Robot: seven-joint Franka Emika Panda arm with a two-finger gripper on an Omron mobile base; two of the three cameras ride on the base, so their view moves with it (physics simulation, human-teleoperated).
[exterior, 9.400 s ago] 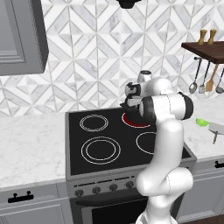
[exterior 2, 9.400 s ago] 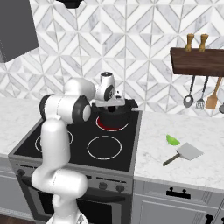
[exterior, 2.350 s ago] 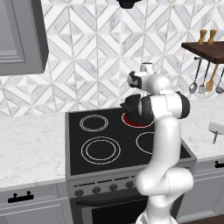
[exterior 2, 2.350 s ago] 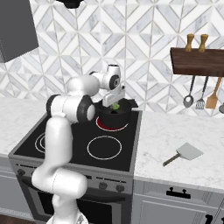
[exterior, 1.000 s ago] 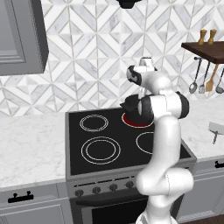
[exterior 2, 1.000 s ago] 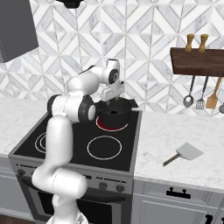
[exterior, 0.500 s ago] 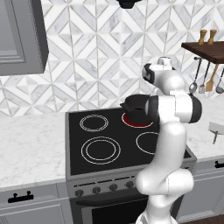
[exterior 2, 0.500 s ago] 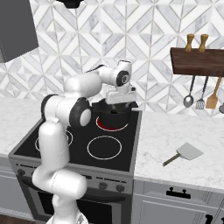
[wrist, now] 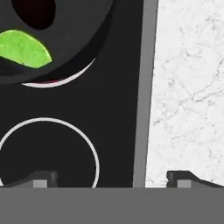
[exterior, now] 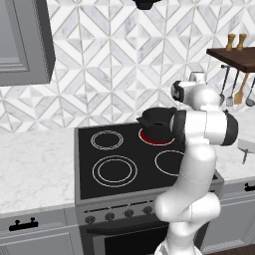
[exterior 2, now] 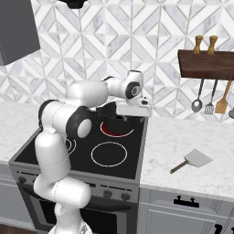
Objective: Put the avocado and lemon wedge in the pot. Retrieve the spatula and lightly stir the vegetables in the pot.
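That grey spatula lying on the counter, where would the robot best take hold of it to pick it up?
Probably by the thin dark handle, coming straight down from above. The spatula lies flat on the marble counter right of the stove, so its broad pale head gives two fingers little to pinch, while the narrow handle, pointing toward the front edge, fits between them. The gripper looks open.

pot (exterior 2: 113, 119) on stove's (exterior 2: 55, 157) rear burner, spatula (exterior 2: 192, 160) on counter (exterior 2: 183, 178) right of stove

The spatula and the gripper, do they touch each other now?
Apart. The right base view shows the spatula lying on the counter, while the gripper hovers by the pot.
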